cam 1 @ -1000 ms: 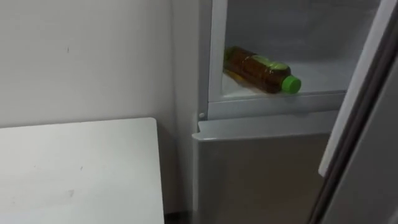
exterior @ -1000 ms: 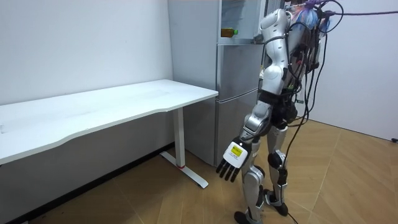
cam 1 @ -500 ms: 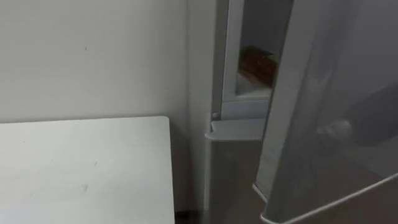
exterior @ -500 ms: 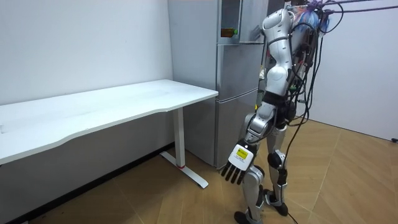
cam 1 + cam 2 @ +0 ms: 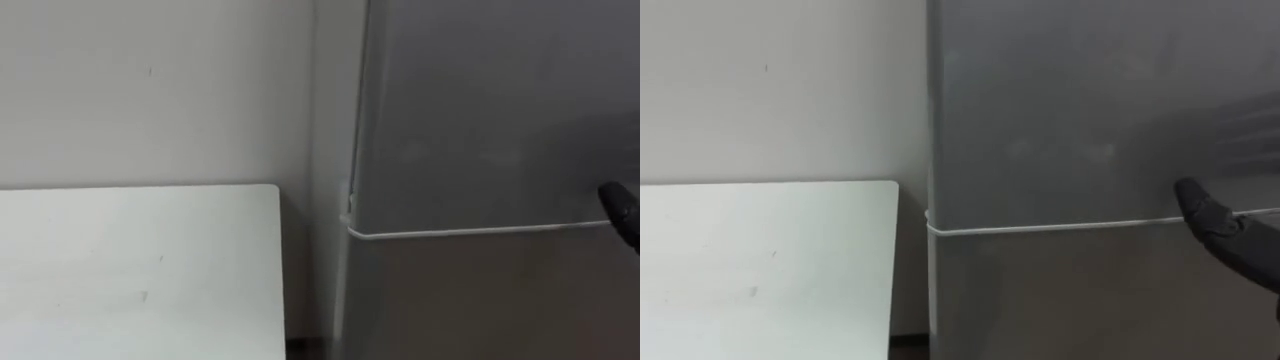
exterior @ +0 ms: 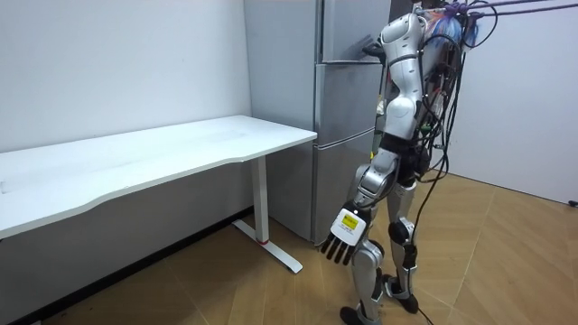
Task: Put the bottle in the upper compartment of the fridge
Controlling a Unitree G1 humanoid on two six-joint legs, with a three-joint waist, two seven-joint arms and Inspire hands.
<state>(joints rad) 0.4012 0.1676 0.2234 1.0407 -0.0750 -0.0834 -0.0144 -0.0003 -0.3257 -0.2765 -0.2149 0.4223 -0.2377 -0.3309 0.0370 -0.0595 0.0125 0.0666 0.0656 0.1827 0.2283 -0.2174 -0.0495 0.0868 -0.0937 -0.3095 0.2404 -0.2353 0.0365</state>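
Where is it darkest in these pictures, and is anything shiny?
Eye views: darkest low in the gap between the table and the fridge, where shadow gathers; the fridge shows only soft dull patches of light. Room view: even light, with shadow under the table.

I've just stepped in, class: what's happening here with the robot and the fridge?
The robot stands at the fridge, beside a white table. Its right hand is at the upper door, now shut; a second ago that door stood open with the bottle lying on the shelf. The left hand hangs open at its side.
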